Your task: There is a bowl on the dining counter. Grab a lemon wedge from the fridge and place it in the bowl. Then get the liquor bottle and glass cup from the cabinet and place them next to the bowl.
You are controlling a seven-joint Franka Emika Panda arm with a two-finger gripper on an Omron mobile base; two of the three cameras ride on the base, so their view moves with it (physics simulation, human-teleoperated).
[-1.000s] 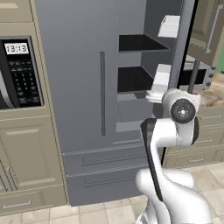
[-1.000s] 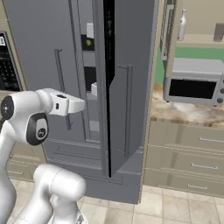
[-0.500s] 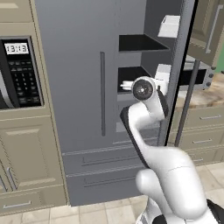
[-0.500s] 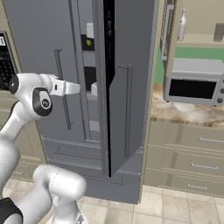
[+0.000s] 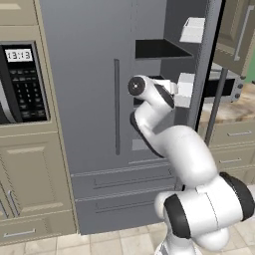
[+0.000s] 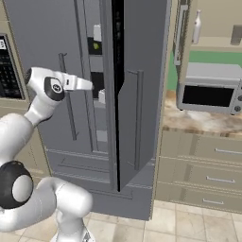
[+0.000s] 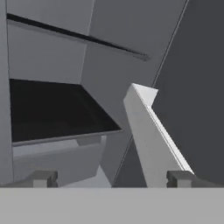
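Fridge [image 5: 99, 99]: tall grey double-door unit; your left door is shut, your right door [image 6: 142, 94] stands swung out, interior exposed.
Gripper [image 7: 111, 178]: jaws spread wide, nothing between them; you hold it level at the mouth of the open fridge, pointing inward.
Fingertips [image 7: 43, 178]: two small dark tips at 6 o'clock in the hand view, set well apart.
Dark shelf [image 7: 52, 109]: at 9 o'clock in the hand view, bare as far as you can see.
White door shelf [image 7: 148, 131]: runs from centre to 5 o'clock in the hand view, near your right finger.
Lemon wedge [image 6: 96, 46]: most likely the small yellow-green spot at 11 o'clock in the right base view, on an upper level above your hand; too small for you to be sure.
Liquor bottle [image 6: 196, 27]: stands upright in the wall cabinet [image 6: 212, 23] at 1 o'clock in the right base view, untouched.
Step in hand: the first one, fetching the wedge; you carry nothing yet.
Next move: you likely need to raise the hand to the upper level, keep off the door shelf, and confirm the wedge before closing.
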